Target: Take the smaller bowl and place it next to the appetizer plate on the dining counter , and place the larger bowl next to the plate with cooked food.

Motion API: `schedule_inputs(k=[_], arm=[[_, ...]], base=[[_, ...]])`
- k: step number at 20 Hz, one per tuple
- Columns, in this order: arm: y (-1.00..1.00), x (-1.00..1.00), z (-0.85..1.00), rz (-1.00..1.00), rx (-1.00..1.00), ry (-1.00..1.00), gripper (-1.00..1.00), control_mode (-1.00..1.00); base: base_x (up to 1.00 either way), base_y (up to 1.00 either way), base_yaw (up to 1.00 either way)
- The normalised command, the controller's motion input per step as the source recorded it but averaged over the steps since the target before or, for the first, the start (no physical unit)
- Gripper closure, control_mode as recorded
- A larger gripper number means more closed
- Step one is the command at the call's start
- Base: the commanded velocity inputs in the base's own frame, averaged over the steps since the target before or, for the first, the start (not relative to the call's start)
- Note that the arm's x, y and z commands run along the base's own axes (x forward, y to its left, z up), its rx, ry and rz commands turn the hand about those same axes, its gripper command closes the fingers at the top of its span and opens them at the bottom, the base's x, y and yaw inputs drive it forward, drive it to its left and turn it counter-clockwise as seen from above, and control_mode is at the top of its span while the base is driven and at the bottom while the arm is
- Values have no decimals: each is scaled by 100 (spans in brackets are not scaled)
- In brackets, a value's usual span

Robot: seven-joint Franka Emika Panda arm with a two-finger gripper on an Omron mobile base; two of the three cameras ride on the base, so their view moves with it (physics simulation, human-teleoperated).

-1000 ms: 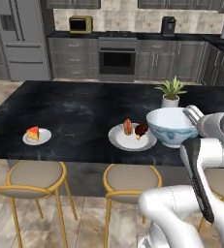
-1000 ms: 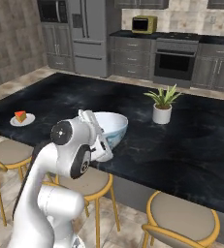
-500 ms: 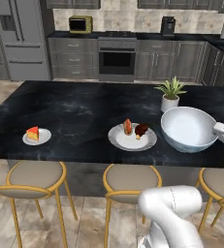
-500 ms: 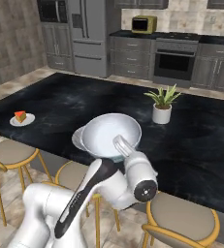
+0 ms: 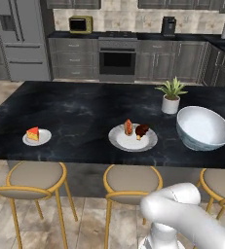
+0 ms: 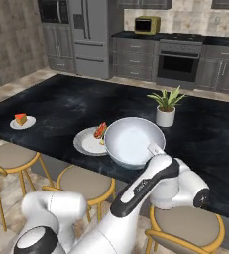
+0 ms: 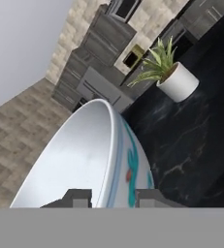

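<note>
My end effector [image 7: 112, 197] pinches the rim of the larger bowl [image 5: 202, 128], just right of the plate with cooked food [image 5: 133, 137] on the black veined table [image 5: 80, 114]; grey cabinets behind.

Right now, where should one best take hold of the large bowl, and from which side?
Pinch the thin rim of the large bowl, one finger inside and one outside, as the hand does now. Come from the stool side: the plant stands behind it and the plate beside it.
</note>
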Motion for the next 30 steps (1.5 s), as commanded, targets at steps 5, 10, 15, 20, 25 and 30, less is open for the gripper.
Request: schedule_inputs(k=[5, 10, 15, 20, 25, 30], arm=[[-50, 73, -17, 2, 1, 7, 100, -100], [0, 74, -42, -2, 0, 0, 100, -100], [0, 38, -37, -3, -1, -7, 100, -100], [1, 45, -23, -5, -10, 2, 100, -100], [12, 45, -10, -12, -14, 8, 100, -100], [27, 32, -7, -15, -7, 7, 100, -100]], base=[[0, 0, 0], [0, 0, 0], [0, 0, 0], [0, 0, 0], [0, 0, 0], [0, 0, 0]])
